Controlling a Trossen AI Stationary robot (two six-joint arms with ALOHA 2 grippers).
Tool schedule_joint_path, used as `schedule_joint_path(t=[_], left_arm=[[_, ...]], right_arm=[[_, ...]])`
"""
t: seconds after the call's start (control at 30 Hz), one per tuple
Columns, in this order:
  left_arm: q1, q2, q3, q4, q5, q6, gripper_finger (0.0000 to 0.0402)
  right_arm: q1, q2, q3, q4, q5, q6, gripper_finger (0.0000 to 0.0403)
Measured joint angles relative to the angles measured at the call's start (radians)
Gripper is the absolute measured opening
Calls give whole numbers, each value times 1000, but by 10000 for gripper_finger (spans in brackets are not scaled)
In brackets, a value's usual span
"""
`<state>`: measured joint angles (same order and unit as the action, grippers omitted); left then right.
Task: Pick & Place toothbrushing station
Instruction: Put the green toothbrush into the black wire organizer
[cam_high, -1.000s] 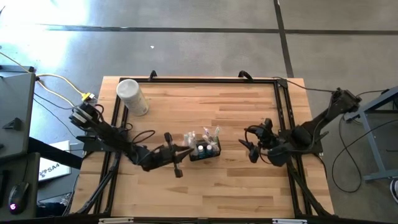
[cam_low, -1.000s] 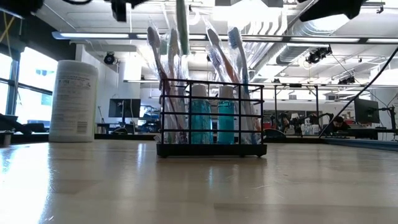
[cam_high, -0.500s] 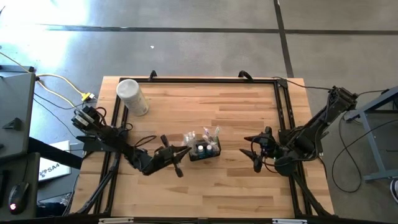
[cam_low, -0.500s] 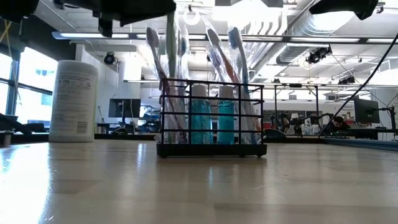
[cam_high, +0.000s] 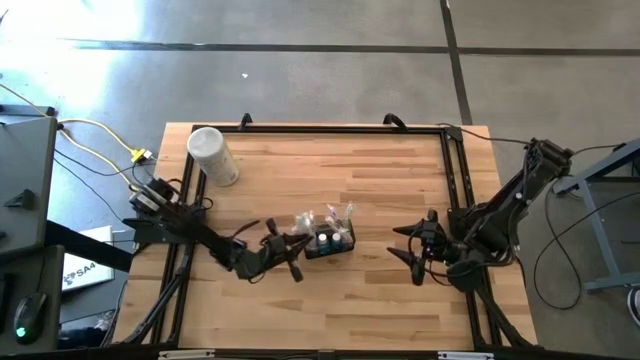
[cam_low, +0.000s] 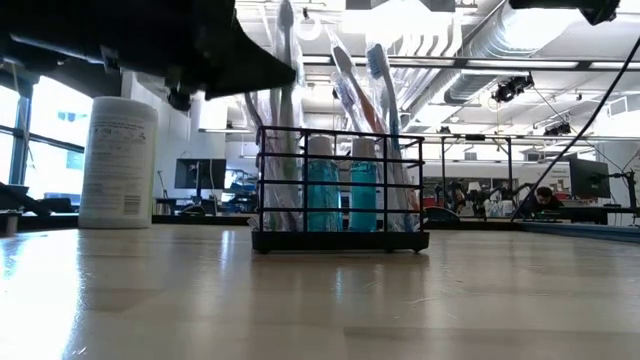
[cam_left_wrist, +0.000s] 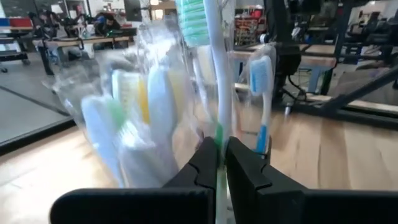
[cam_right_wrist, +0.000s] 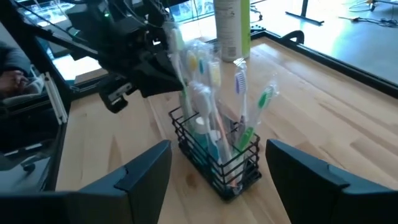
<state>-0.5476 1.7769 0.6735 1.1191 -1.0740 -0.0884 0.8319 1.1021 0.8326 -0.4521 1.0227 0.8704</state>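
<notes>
A white-handled, green-bristled toothbrush (cam_left_wrist: 211, 74) is pinched by the left gripper (cam_left_wrist: 222, 163) beside the black wire holder box (cam_high: 329, 241); the right gripper (cam_right_wrist: 214, 168) is held spread

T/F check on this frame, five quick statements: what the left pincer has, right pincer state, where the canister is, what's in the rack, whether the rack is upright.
1. The left pincer is shut on a toothbrush with a green-and-white head. True.
2. The right pincer is clamped on the black wire rack. False: its fingers are spread wide and it sits apart from the rack, toward the table's right side.
3. The white canister stands right beside the rack. False: it is off near the table's far left corner.
4. The rack holds wrapped toothbrushes and teal tubes. True.
5. The rack lies tipped on its side. False: it stands upright on the wooden table.
</notes>
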Motion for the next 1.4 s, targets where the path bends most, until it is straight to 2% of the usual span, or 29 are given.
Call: schedule_joint_path(t=[0.23,0.43,0.6,0.77,1.3,1.4], left_arm=[[-2,46,0,7,9,-49,10],[-2,48,0,2,21,-49,33],[-2,48,0,-42,97,-47,42],[-2,48,0,-83,114,-17,44],[-2,47,5,-73,125,46,48],[-2,47,26,-75,124,89,62]], right_arm=[[6,44,0,23,-4,-1,254],[6,61,0,24,-8,-2,254],[6,62,0,24,-6,-5,254],[6,62,0,24,-8,-7,254],[6,62,0,24,-20,-9,254],[6,62,0,24,-27,-10,254]])
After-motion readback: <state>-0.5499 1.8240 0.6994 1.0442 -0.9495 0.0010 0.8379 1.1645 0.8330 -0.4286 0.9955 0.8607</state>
